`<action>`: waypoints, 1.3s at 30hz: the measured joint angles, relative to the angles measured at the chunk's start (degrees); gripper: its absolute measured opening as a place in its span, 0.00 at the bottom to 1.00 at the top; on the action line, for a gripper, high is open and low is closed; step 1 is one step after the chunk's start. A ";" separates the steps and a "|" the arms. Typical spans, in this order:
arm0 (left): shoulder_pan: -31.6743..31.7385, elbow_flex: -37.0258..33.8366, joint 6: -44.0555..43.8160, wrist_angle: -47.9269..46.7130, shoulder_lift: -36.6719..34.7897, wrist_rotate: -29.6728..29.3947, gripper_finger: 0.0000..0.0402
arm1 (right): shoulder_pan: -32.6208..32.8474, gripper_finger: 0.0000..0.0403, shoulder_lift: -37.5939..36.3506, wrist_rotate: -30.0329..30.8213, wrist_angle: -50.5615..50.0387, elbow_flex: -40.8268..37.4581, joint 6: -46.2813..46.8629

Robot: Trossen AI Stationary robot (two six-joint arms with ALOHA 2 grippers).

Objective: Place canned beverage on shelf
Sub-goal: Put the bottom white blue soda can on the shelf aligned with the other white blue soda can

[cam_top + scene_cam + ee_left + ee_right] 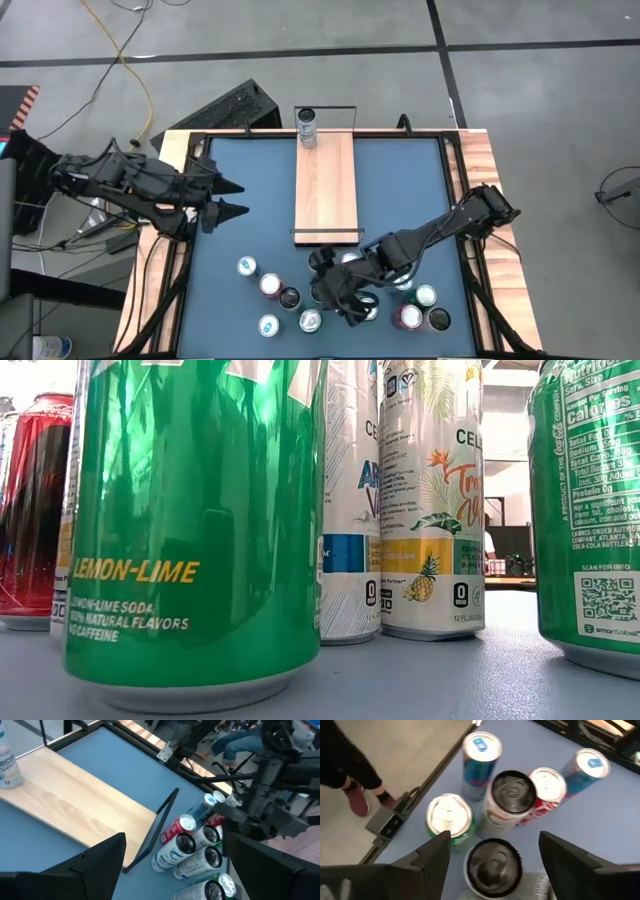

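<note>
My right gripper (490, 857), jaws open, hovers over a black-topped can (493, 865). I centre it between the fingers before closing, clear of neighbouring cans.

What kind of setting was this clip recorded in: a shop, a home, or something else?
Most likely a robotics lab or test workspace, not a shop. A blue table with a wooden edge stands on a bare grey floor with loose cables trailing across it. The shelf is a wooden board with black frames at its ends, standing on the table.
</note>
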 joint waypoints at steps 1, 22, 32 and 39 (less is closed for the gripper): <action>0.00 -0.04 0.01 -0.15 0.01 -0.03 0.83 | 0.00 0.72 0.00 -0.40 0.12 0.00 -0.14; 0.04 -0.09 -0.11 -1.20 0.02 -1.69 0.83 | -0.74 0.73 6.58 -0.18 -3.82 0.13 -2.36; 0.04 -0.09 -0.21 -1.22 0.01 -3.11 0.83 | -0.74 0.67 6.60 0.86 -6.59 0.13 1.24; 0.04 -0.09 -0.21 -1.25 0.02 -4.28 0.83 | -0.74 0.53 6.60 1.31 -6.09 0.13 4.49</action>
